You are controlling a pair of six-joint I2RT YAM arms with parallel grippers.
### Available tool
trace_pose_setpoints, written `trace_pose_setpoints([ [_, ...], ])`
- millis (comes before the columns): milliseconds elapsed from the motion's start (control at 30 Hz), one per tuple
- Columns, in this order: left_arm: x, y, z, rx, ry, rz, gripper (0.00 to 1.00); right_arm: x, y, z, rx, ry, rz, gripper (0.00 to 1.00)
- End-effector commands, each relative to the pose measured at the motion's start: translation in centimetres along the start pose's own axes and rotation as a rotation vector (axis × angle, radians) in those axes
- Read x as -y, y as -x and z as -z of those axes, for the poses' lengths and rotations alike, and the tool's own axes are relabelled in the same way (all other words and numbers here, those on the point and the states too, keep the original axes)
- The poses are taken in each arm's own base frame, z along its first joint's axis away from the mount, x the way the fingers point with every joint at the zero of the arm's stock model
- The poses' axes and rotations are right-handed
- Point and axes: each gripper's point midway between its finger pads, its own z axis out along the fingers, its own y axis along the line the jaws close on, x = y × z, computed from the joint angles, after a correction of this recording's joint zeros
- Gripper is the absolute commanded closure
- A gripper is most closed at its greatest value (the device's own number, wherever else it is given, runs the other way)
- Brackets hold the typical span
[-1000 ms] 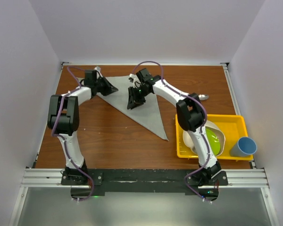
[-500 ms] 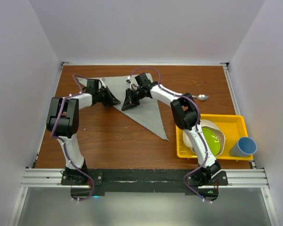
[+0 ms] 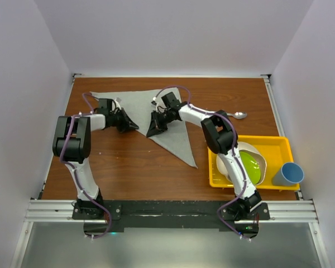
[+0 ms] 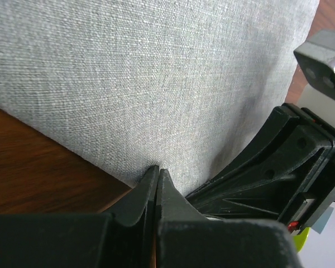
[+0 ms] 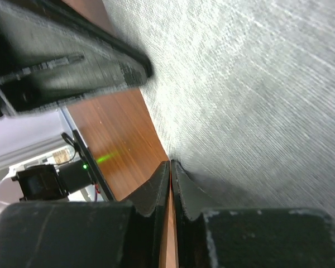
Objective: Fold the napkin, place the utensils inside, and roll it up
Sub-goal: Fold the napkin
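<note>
Found the napkin (image 3: 176,137) lying flat on the table (image 3: 134,162) as a grey triangle, on the far half, with its long slanted edge facing the arms. Saw both claws set low on that slanted edge, near each other but apart.

Noted the left claw (image 3: 133,126) clenched on the napkin's edge. From the left wrist, saw its fingers (image 4: 148,184) pressed tight together right at the border of cloth and wood, with no gap between them.

Noted the right claw (image 3: 152,132) likewise clamped on the same edge, just to the right of the left one. From the right wrist, saw its fingers (image 5: 156,184) pinched together at the cloth's border, with bare table on one side and grey weave on the other. Caught each claw in the other's wrist view, close by over the cloth.

Spotted the spoon (image 3: 239,115) lying on bare table to the right of the napkin, well apart from it and touched by neither claw.

Nearer the right arm's base, saw a yellow tray (image 3: 273,139) holding a white bowl (image 3: 257,153) with something green inside. Saw a blue cup (image 3: 288,174) standing inside the tray, at its right end.
</note>
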Motion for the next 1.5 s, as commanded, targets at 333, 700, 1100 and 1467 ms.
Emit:
trace_pose_setpoints([
  [333,-3.9,2.9,1.9,0.078,0.045,-0.006,1.0,-0.3,-5.0,3.4,-0.069,-0.021,0.041,0.92],
  [700,-3.1,3.4,2.5,0.077,0.043,-0.03,1.0,-2.7,-5.7,6.1,-0.037,0.025,0.063,0.9],
  [1100,-2.2,5.2,2.5,0.095,0.033,-0.03,1.0,2.6,-10.2,6.7,-0.101,-0.093,0.035,0.9],
  [1467,-1.8,13.5,8.5,0.364,0.057,-0.005,0.82,0.5,-14.2,11.8,-0.07,-0.185,0.019,0.84],
])
